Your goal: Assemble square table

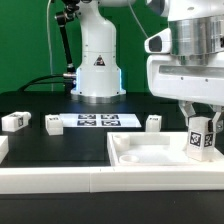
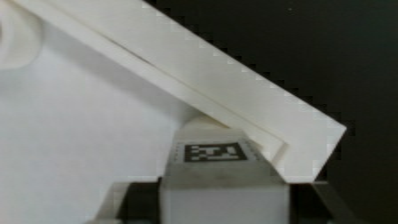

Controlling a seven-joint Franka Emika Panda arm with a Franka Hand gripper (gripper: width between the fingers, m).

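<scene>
The hand pinches an upright tagged leg between its fingers, right at the near corner of the square top. Another leg stands well apart from the hand.

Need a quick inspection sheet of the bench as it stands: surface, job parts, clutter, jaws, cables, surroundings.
surface: black workbench, flat, matte.
job's things: white plastic square tray-like top with raised rim at front; three small white tagged block legs loose behind it; fourth leg held near the top's corner.
clutter: nothing seen.
jaws: shut on the fourth leg.
cables: black cable behind the arm's white base.
surroundings: flat white marker board, long white border wall, green backdrop.
</scene>
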